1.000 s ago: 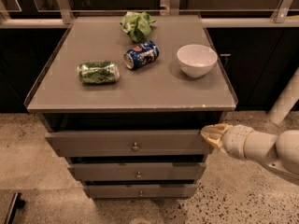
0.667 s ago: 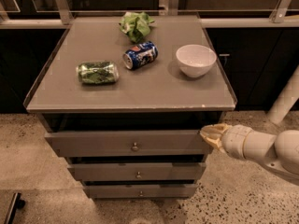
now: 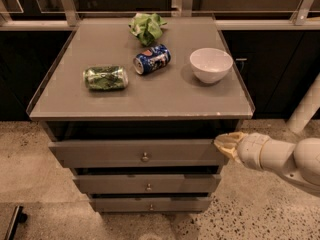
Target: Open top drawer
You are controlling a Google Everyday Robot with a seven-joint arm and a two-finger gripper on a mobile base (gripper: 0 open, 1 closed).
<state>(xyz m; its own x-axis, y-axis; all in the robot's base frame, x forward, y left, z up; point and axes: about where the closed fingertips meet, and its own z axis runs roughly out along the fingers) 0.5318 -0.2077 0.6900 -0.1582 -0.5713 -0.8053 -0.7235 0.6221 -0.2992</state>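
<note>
No visible change from a second ago: gripper sits at the same spot, drawers and tabletop items all where they were.

Gripper: tan tip at the 3 o'clock end of the top drawer, right at the front panel's right edge, level with the panel's upper edge. It looks to be touching or just beside the corner, can't say which. The pincer is shut; from here it reads as one tan lump. The white arm comes in from 4 o'clock, low over the floor.

Top drawer: widest of three grey fronts, directly under the tabletop, with a dark gap between its upper edge and the top. The small round knob is at the centre of the panel, well apart from the gripper and nothing is on it. The middle drawer and bottom drawer sit below, each narrower and with its own knob.

On the tabletop:
- green can on its side at 9 o'clock
- blue can on its side near centre, toward 12
- white bowl upright at 3 o'clock
- crumpled green bag at 12 o'clock by the back edge

All four are apart from each other.

Speckled floor around the cabinet. A pale post stands at 3 o'clock behind the arm.
</note>
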